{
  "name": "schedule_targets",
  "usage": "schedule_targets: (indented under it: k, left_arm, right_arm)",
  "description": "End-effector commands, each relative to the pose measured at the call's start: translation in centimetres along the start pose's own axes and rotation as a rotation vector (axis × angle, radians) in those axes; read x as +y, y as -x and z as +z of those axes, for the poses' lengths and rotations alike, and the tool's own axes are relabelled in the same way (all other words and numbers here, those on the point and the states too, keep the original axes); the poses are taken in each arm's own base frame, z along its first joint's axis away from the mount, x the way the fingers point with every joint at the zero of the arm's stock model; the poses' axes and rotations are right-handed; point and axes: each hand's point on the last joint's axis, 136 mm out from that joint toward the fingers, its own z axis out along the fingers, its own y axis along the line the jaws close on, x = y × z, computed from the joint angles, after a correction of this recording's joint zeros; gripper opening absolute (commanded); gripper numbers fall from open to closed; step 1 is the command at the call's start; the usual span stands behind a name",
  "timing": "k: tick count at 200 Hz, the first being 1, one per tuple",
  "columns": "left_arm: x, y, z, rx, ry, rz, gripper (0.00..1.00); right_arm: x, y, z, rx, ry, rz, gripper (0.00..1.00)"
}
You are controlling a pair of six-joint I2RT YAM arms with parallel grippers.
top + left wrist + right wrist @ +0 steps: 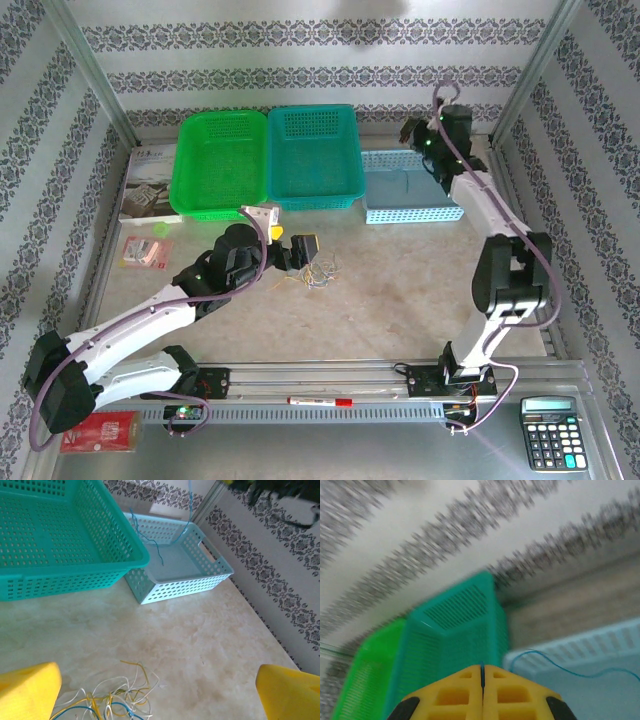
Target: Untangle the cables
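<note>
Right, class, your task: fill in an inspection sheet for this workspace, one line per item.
Surface: mottled beige table.
Job's things: tangle of thin wires on the table; blue wire hanging into the pale blue basket.
Clutter: green basket, teal basket, calculator, red pen.
Grippers: left gripper open by the tangle; right gripper shut on the blue wire.
Cables: purple cables along both arms.
Surroundings: patterned wallpaper, metal frame.
</note>
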Motion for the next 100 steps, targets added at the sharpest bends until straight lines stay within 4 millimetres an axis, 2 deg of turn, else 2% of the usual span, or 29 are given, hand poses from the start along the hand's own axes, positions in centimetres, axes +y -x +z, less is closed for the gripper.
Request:
schedule_targets:
  k: [1,83,100]
  left_arm:
    - [0.0,0.0,-0.3,0.01,0.014,-0.001,1.0]
    - [0.4,-0.4,-0.3,0.02,0.033,-0.013,1.0]
    - [0.5,-0.4,-0.4,0.023,0.039,-0.014,1.0]
  right_arm:
    - [-1.1,0.9,0.5,-0.046,-0.014,-0.058,0.0]
    - [-10.0,-1.2,2.8,0.021,-0.242,-0.026,0.0]
    - [-10.6,-1.4,2.8,0.032,-0.245,-0.005,0.3]
